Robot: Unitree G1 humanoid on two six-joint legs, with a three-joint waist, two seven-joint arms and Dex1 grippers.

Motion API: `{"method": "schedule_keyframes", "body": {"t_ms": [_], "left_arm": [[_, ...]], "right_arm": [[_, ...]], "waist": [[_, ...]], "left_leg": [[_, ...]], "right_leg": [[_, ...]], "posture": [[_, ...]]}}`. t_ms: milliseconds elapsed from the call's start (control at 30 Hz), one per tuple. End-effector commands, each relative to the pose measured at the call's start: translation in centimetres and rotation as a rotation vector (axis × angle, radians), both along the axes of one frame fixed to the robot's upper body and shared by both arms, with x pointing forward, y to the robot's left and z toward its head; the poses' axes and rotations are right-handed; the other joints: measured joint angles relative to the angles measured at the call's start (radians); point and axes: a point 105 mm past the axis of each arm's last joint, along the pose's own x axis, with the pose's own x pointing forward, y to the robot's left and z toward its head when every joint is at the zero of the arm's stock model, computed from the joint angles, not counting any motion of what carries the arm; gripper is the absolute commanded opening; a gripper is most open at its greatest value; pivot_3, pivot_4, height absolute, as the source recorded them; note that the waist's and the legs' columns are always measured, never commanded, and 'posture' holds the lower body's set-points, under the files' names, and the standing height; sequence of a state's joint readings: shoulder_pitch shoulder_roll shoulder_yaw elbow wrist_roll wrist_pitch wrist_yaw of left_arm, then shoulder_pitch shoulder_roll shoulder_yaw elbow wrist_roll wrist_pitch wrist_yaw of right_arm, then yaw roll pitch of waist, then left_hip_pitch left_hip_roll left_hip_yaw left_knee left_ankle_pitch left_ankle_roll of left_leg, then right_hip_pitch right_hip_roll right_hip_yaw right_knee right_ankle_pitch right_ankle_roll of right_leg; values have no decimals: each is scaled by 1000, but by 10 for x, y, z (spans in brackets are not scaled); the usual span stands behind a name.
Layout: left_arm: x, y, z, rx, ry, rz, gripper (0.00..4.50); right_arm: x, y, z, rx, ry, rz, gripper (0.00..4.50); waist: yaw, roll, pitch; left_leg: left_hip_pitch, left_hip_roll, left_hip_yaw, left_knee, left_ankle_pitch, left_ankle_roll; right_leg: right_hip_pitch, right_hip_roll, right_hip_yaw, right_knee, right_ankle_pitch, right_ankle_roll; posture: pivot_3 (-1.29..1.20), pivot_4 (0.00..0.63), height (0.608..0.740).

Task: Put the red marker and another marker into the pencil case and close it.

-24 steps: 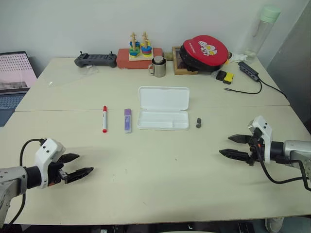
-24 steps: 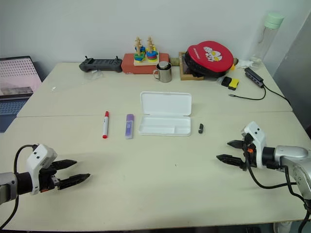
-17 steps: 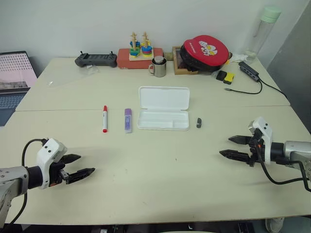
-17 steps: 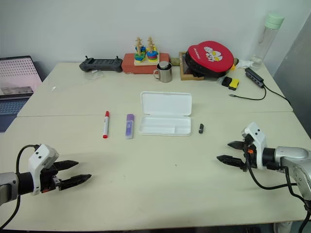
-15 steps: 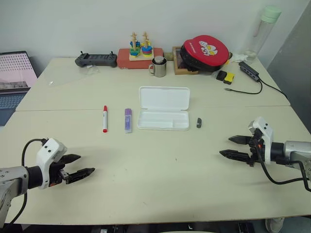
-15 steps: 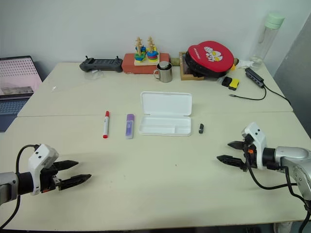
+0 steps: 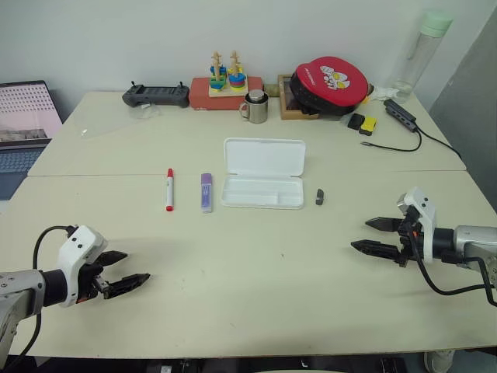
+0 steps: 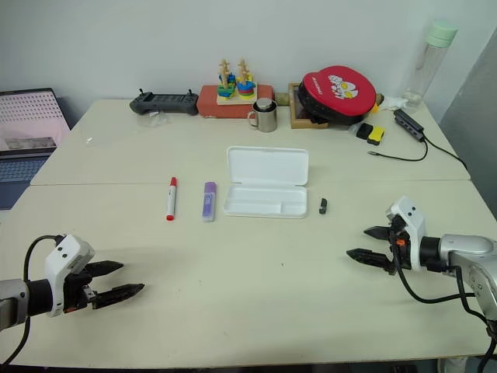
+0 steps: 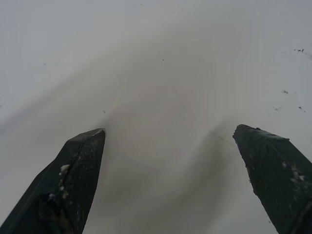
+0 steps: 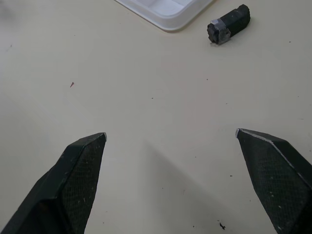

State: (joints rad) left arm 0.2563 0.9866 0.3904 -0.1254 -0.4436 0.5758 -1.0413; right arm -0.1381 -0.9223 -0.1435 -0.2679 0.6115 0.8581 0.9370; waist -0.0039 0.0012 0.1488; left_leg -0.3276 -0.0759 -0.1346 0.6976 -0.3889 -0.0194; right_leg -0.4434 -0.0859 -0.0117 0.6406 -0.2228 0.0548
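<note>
nothing has really changed over the last second — the left claw (image 7: 128, 268) has only drifted a touch lower toward the near edge of the desk (image 7: 256, 256), and the right claw (image 7: 377, 235) has stayed put. both are spread wide and empty, so the task looks like it hasn't properly started: no marker is picked up and nothing is in the case.

the pencil case (image 7: 262, 173) lies open in the middle of the desk, lid flipped back toward 12 o'clock, tray empty. the purple marker (image 7: 206, 191) lies just beside it at 9 o'clock, and the red marker (image 7: 169, 189) a bit further out the same way, red cap pointing to 12. both claws are well apart from all of that, the left one down at about 8 o'clock from the case and the right one around 4.

the right wrist view shows a corner of the case and the small dark grey object (image 10: 229, 24) up close, with a pale band at one end — a detail the head views don't resolve. the left wrist view gives just bare desk between its fingers (image 9: 73, 180).
</note>
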Motion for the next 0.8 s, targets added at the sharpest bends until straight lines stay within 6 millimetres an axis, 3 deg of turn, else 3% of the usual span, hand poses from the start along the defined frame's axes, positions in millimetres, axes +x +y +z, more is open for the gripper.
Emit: {"method": "schedule_keyframes", "body": {"t_ms": [33, 300, 433, 600, 800], "left_arm": [[0, -2, 3, 27, -9, -36, 4500], [3, 0, 1, 60, -12, -63, 4500], [20, -11, 21, 11, -110, -75, 4500], [49, -60, 60, -174, -302, -151, 4500], [71, -135, 83, -308, -457, -300, 4500]], "right_arm": [[0, 1, 12, -5, -43, 18, 4480], [0, 2, 13, -4, -46, 21, 4480], [5, 6, 24, 9, -85, 52, 4480], [26, 39, 44, 20, -165, 182, 4480], [68, 90, 33, -79, -209, 335, 4480]], "waist": [[0, 0, 0], [0, 0, 0], [2, -1, 0], [0, -1, 1], [-5, -2, 0]], "left_leg": [[0, 0, 0, 0, 0, 0], [0, 0, 0, 0, 0, 0], [0, 0, 0, 0, 0, 0], [0, 0, 1, 1, 0, 0], [0, 0, 1, 2, 0, 0]], "right_leg": [[0, 0, 0, 0, 0, 0], [0, 0, 0, 0, 0, 0], [0, 0, 0, 0, 0, 0], [0, 0, -1, 1, 0, 0], [-1, 0, 0, 2, 0, 0]], "posture": [[0, 150, 740], [0, 150, 740], [0, 150, 740], [0, 150, 740], [0, 150, 740]]}}
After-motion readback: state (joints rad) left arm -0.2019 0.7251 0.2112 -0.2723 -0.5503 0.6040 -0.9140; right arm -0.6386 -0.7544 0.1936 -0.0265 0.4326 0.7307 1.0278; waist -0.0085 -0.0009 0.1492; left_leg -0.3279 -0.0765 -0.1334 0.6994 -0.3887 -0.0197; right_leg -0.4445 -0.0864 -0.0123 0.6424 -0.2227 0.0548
